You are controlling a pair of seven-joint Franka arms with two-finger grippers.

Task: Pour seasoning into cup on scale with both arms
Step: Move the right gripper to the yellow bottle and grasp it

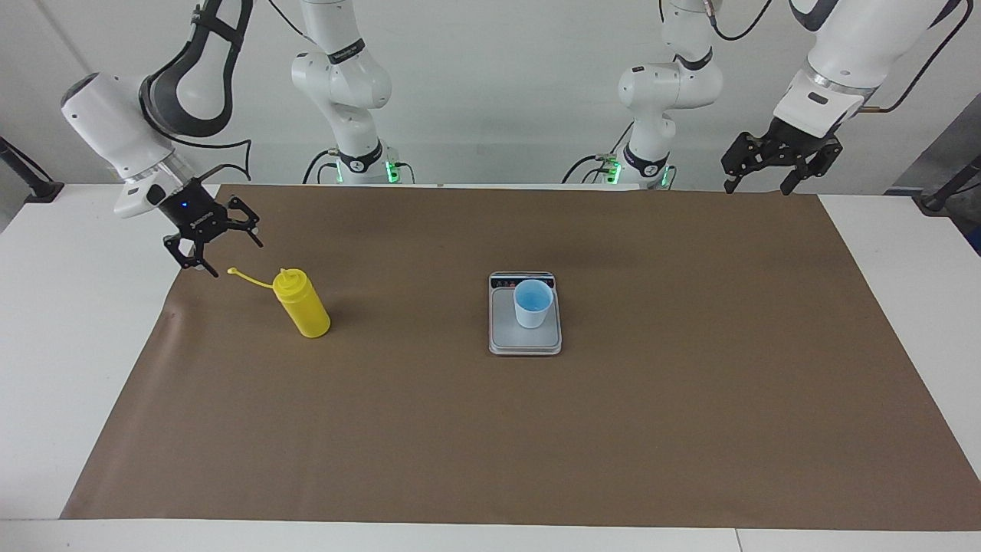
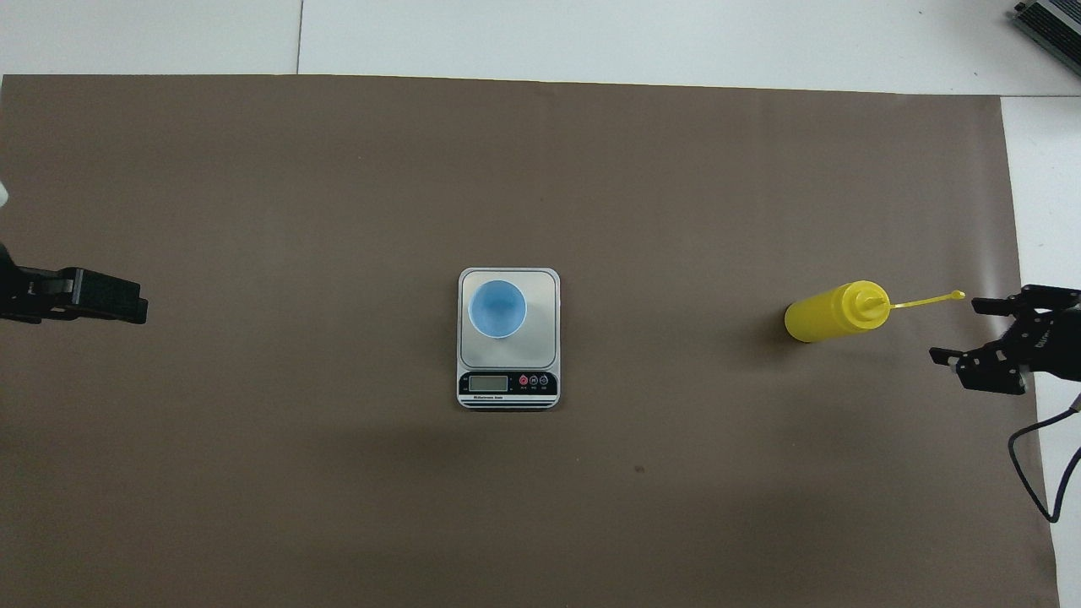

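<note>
The yellow seasoning bottle (image 1: 304, 304) stands on the brown mat toward the right arm's end of the table, and it also shows in the overhead view (image 2: 832, 312). Its tethered cap (image 1: 232, 271) hangs out sideways toward my right gripper. My right gripper (image 1: 234, 257) is open and empty beside the cap, apart from the bottle; it also shows in the overhead view (image 2: 954, 329). The light-blue cup (image 1: 533, 303) stands upright on the silver-grey scale (image 1: 526, 342) at the table's middle. My left gripper (image 1: 759, 186) is open and empty, raised over the mat's edge at the left arm's end.
The brown mat (image 1: 490, 429) covers most of the white table (image 1: 69, 322). The scale's dark display strip (image 2: 507, 385) faces the robots. A black cable (image 2: 1034, 460) hangs from the right arm over the mat's edge.
</note>
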